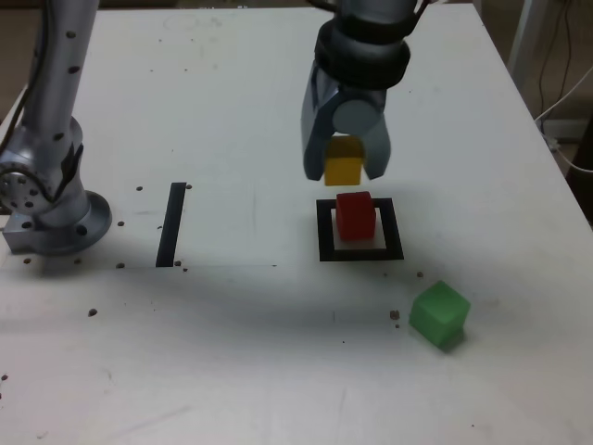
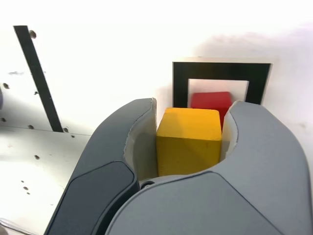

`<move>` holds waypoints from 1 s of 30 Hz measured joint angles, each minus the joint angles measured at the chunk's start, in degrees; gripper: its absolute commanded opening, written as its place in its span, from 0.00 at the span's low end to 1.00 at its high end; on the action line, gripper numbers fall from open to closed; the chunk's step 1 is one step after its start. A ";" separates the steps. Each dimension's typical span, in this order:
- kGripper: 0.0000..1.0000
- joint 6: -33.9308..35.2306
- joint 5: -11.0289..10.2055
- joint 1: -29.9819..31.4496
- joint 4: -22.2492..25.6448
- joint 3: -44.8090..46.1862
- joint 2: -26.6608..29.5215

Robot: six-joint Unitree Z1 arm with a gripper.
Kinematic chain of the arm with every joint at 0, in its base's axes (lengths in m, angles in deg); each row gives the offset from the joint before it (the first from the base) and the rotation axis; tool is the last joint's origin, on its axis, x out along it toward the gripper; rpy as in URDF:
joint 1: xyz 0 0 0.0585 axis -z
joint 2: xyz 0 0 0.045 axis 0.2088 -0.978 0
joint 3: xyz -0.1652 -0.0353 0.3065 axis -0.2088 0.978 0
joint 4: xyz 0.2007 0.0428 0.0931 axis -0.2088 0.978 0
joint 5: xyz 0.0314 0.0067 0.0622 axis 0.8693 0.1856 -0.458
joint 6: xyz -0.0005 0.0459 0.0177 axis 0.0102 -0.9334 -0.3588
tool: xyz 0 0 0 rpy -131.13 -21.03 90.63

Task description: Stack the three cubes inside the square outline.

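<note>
At the exterior view's left edge, the arm's round grey base stands on the white table, with a pale grey arm link rising from it toward the top of the picture. Next along lies the straight black tape strip, slightly slanted (its upper end leans toward the exterior view's right), with small dark holes dotted around it.

Near the middle, the gripper points downward, its jaws closed around the yellow cube; the wrist view shows that cube held between the two curved grey fingers. The yellow cube is above the table, touching neither of the other two cubes as far as the exterior view shows.

Just below it in the exterior view sits the red cube, resting inside the black square outline (some of the white centre shows around it). In the wrist view the yellow cube and the gripper hide part of both.

Farther toward the exterior view's right, and nearer that view's bottom edge, the green cube rests on the table outside the outline, turned so that one corner faces the camera. Beyond the table's edge, thin pale cables hang at the far right.
</note>
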 measured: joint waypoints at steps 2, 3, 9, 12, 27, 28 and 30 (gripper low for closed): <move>0.07 0.00 0.03 0.00 -0.53 1.09 0.19; 0.07 -0.01 0.11 0.00 -0.75 1.35 0.37; 0.07 -0.41 1.01 0.00 -2.17 1.46 0.71; 0.07 -0.42 1.47 0.02 -3.54 1.46 0.71; 0.08 -0.70 2.44 0.28 -6.56 2.69 -1.29; 0.09 -0.75 2.44 0.30 -6.60 2.69 -1.35; 0.11 -0.80 2.44 0.34 -6.65 2.69 -1.38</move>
